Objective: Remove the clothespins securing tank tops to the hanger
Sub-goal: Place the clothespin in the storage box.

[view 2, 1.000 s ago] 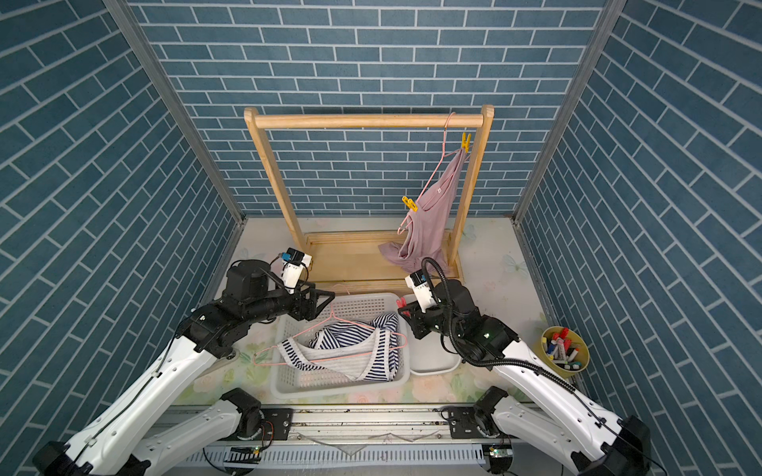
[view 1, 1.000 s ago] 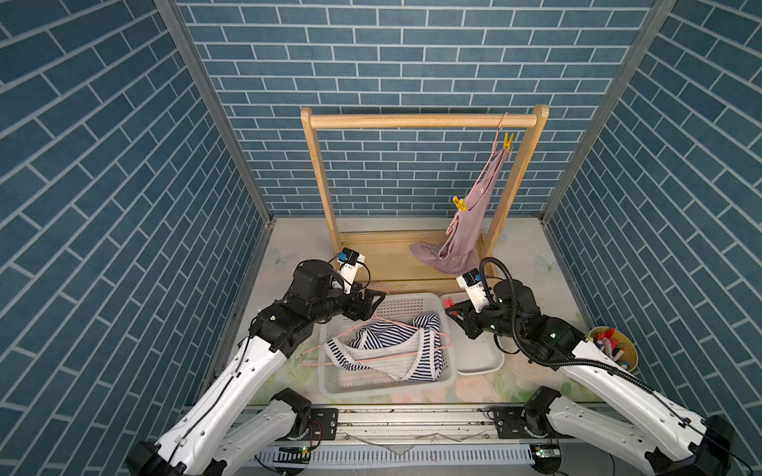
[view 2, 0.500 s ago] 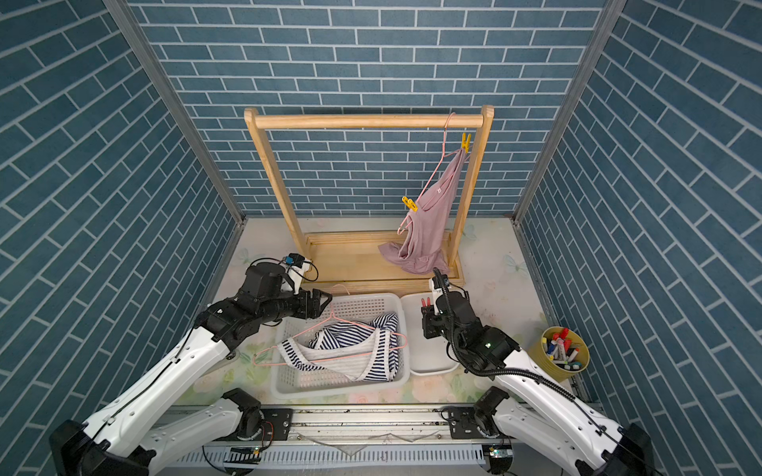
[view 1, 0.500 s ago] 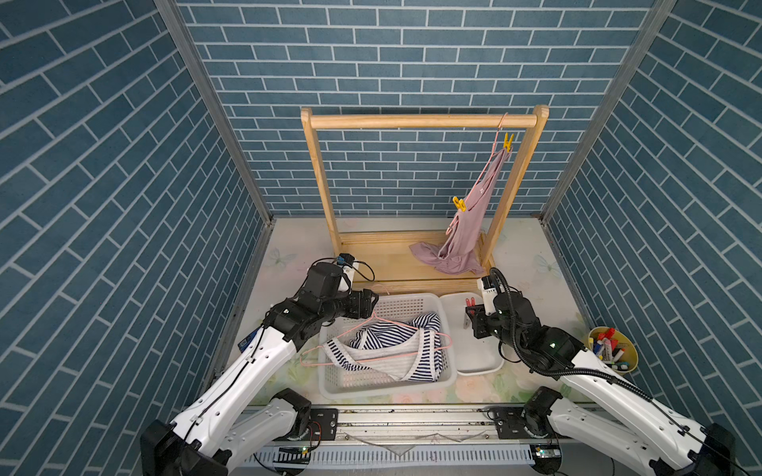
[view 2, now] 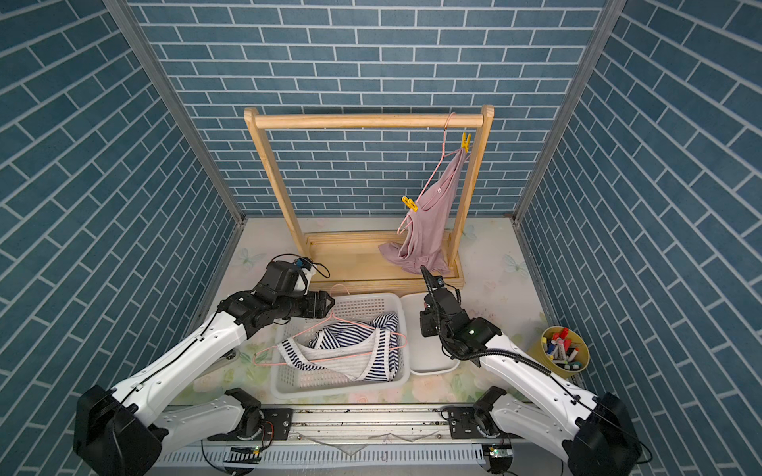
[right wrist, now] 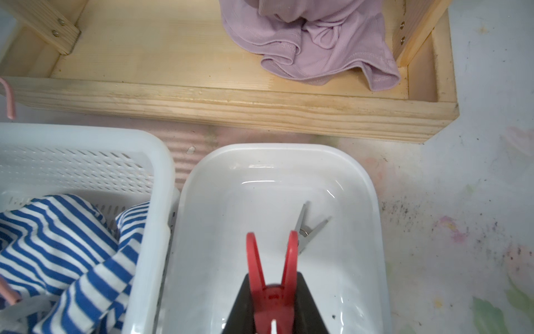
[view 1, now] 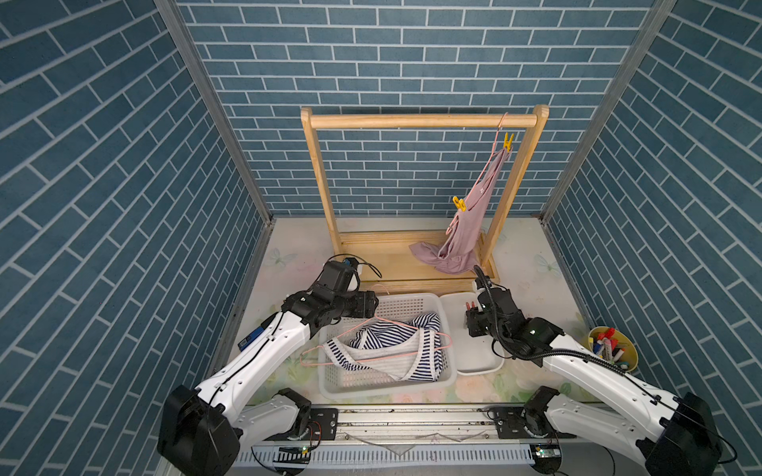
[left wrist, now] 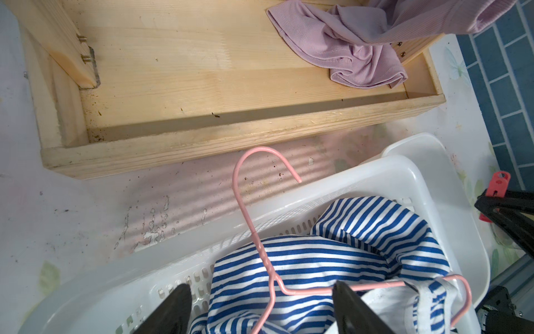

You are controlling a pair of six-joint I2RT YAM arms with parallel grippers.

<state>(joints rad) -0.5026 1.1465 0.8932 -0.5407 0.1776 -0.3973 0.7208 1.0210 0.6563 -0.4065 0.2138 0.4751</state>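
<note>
As the right gripper (right wrist: 271,300) pinches the red clothespin (right wrist: 255,260) over the tray (view 1: 478,371), just right of centre, a drop looks due; left gripper (left wrist: 260,289) wide open, empty.

Two yellow clothespins (view 1: 508,141) clip pink top (view 1: 468,230)

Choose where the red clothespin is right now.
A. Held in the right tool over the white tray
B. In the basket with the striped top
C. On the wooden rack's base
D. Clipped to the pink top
A: the right wrist view shows the right tool shut on the red pin above the tray, where the grey pin lies.
</note>
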